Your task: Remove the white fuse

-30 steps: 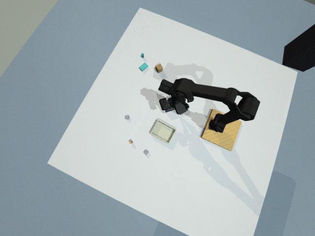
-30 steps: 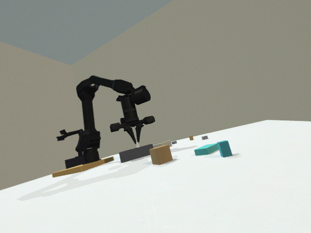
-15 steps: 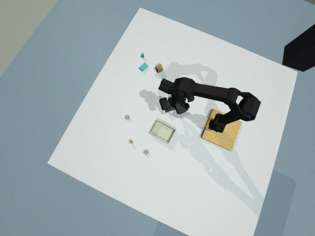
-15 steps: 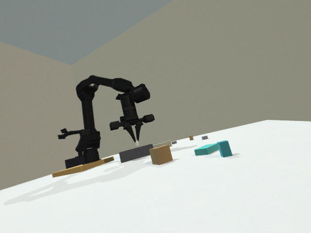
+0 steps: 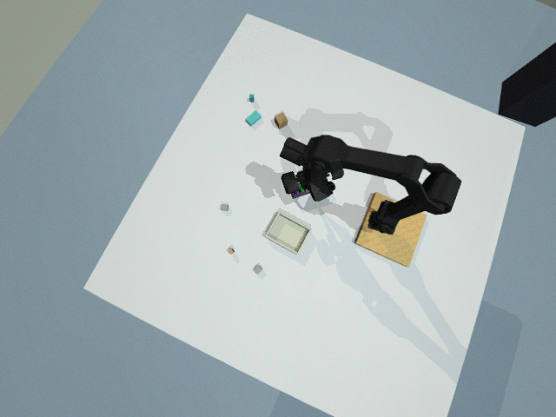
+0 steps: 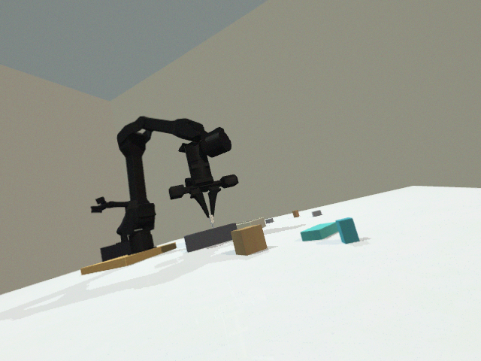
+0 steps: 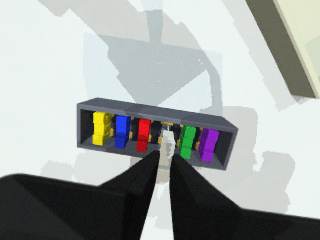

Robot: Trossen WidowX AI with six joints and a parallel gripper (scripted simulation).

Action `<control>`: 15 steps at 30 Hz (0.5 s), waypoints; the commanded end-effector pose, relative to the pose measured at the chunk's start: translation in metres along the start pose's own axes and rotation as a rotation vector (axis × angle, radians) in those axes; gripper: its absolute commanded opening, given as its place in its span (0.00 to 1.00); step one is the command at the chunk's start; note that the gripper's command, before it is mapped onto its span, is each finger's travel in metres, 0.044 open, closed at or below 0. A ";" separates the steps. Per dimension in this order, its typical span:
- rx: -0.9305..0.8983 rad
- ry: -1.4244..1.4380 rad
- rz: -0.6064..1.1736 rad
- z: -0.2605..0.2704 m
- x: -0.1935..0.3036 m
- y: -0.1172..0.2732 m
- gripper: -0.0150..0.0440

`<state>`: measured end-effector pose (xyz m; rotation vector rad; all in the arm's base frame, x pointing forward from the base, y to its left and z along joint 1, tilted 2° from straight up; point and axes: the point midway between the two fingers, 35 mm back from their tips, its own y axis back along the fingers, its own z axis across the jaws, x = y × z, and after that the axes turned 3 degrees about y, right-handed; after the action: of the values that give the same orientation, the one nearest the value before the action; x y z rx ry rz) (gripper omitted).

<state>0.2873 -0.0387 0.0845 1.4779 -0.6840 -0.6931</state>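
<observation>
My gripper (image 6: 211, 216) (image 7: 165, 158) is shut on the white fuse (image 6: 212, 220) (image 7: 167, 144). In the exterior view the fuse hangs from the fingertips, its lower end just above the top of the fuse block. The dark grey fuse block (image 6: 210, 238) (image 7: 150, 110) stands under the gripper. In the wrist view it holds yellow (image 7: 100, 128), blue (image 7: 122, 132), red (image 7: 143, 135), green (image 7: 187, 142) and purple (image 7: 209, 145) fuses; the white one is between red and green. The cream tray (image 5: 287, 232) (image 7: 295, 45) stands beside the block. In the top view the arm hides the fingertips.
A brown block (image 5: 281, 120) (image 6: 249, 239), a flat turquoise block (image 5: 253, 117) (image 6: 319, 232) and a small teal block (image 5: 251, 97) (image 6: 347, 230) lie on one side of the fuse block. Two grey cubes (image 5: 223, 207) (image 5: 257, 268) and a small orange block (image 5: 230, 250) lie beyond the tray.
</observation>
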 end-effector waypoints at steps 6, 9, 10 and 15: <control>0.000 0.002 0.004 0.000 0.001 0.013 0.25; 0.000 0.002 0.004 0.000 0.001 0.018 0.25; 0.000 0.002 0.004 0.000 0.001 0.019 0.25; 0.000 0.002 0.004 0.000 0.000 0.023 0.25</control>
<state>0.2873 -0.0390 0.1046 1.4772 -0.6836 -0.6952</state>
